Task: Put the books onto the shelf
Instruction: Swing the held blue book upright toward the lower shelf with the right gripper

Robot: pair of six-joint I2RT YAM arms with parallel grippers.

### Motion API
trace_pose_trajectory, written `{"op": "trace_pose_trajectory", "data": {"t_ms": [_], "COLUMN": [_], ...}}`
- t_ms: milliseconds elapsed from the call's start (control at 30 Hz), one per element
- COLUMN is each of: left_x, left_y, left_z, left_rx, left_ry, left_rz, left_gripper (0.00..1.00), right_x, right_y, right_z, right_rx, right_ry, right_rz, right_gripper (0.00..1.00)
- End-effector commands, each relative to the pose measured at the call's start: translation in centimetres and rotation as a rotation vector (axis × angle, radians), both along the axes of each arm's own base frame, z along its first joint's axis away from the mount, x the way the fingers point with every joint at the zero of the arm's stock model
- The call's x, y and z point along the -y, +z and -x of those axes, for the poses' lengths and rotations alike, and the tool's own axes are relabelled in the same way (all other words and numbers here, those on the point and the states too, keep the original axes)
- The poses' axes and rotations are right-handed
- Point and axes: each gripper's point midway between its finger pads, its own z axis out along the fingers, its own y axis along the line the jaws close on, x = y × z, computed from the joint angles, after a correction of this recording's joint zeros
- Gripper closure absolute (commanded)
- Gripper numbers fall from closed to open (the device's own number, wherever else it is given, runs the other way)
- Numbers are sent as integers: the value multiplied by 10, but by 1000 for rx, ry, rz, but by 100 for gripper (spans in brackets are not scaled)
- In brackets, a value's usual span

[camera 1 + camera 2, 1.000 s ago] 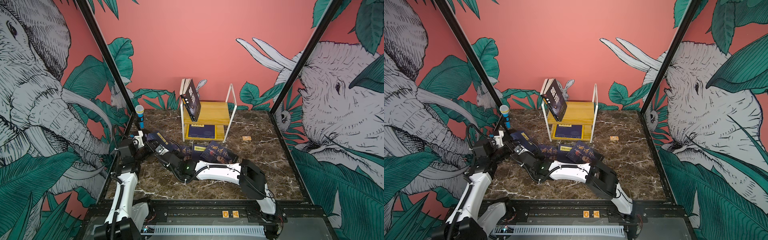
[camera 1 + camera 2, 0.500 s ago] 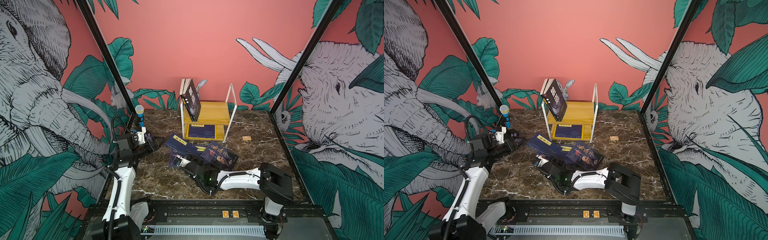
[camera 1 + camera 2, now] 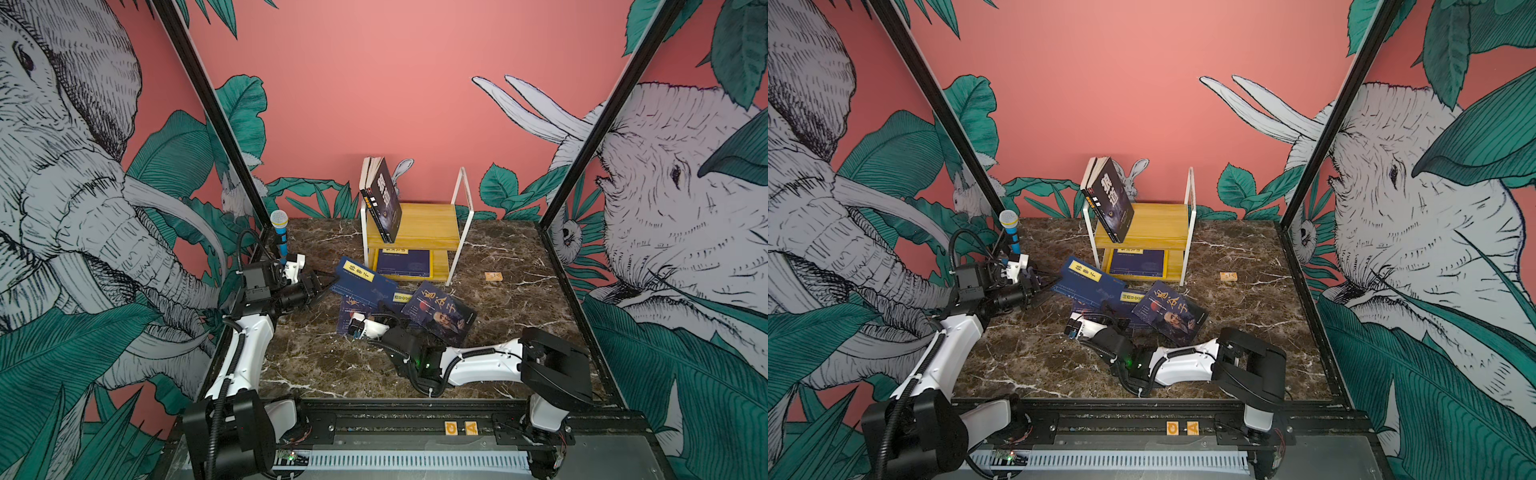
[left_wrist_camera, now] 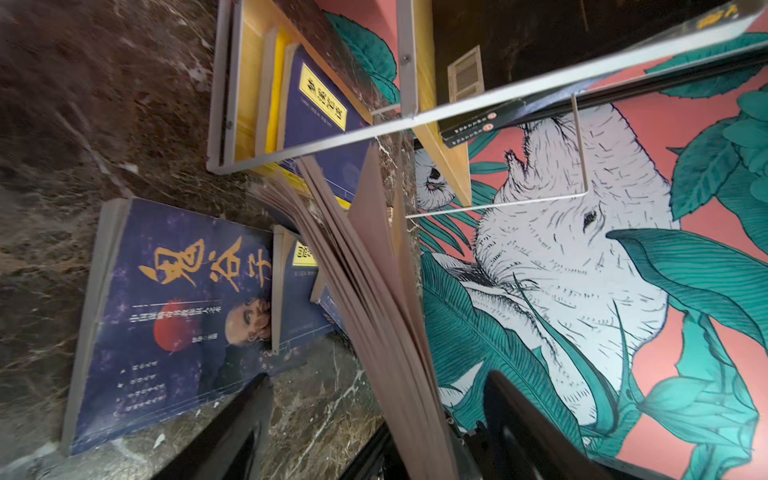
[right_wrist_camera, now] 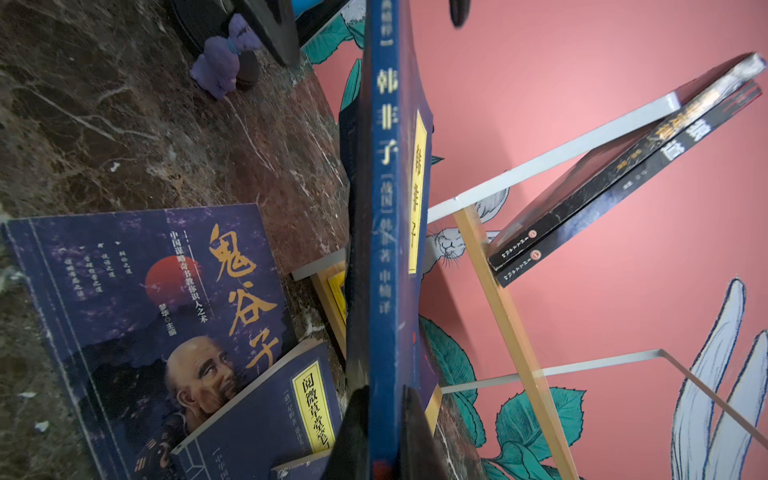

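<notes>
R gripper (image 5: 386, 432) clamps yellow-label navy book (image 3: 361, 276) by spine, mid-frame, tilted off table (image 3: 316, 365); L gripper (image 4: 374, 419) spread wide around its fanned pages.

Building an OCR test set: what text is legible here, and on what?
"韩非子": spine and yellow label, raised navy book.
"鬼谷子": gold title, portrait book.
"阅微草堂笔", cut off: yellow label, another navy book.
"G", "A": yellow tiles, front rail.
Unreadable: black book, lower-shelf book.

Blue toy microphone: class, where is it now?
In a top view the microphone stands near the far left corner of the table, behind the left gripper and left of the shelf.
</notes>
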Motion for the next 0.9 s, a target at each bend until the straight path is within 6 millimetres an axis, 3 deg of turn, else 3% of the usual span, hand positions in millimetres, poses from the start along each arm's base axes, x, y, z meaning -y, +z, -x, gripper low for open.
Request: {"op": "trace_pose_trajectory", "data": {"t_ms": [0,267,633,700,833,867], "left_x": [18,19,16,16,14,14], "left_y": [7,1,-13,-14,-17,-16], "left_z": [8,5,2,0,0,0], "left_rx": [26,26,17,17,14,17], "left_ry": [-91,-94,-101,-102,-88,-87], "left_rz": [41,8,-30,-33,-44,-47], "left_gripper": [23,40,54,64,98,100], "right_x": [-10,-11,-10,-7,-5,-7], "right_y": [24,8,4,1,-3,0], "right_z": [8,21,49,51,50,51], "right_rx": [75,160,292,298,296,303], "right_ry": [49,113,164,167,142,140], "right_rz": [-64,76,188,192,206,201], "right_gripper": [100,100,100,100,100,100]}}
